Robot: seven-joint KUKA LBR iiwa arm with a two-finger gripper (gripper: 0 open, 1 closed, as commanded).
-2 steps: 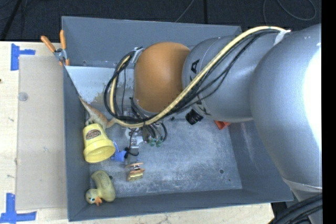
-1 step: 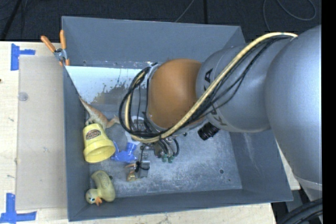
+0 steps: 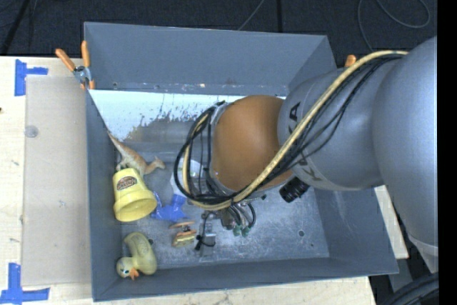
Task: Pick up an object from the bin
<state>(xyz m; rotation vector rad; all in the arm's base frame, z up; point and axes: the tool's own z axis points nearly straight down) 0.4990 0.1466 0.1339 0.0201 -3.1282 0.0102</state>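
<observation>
1. Duck (image 3: 136, 258) of yellow rubber lies in the front left corner of the bin (image 3: 214, 68), nearest the camera.
2. Just behind it and to the right you see a small brown-and-gold piece (image 3: 183, 234) on the bin floor. The tool (image 3: 206, 236) hangs just beside it, on its right, under the orange wrist cover (image 3: 246, 143). You cannot tell how far the tool is open or whether it holds anything.
3. Further back, a blue scrap (image 3: 171, 209) lies just beside a yellow labelled cup (image 3: 133, 194).
4. Farthest back, a tan toy dinosaur (image 3: 134, 153) lies by the left wall.

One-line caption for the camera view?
Gripper down in the bin beside a small brown object; blue piece, yellow cup and duck nearby.
</observation>
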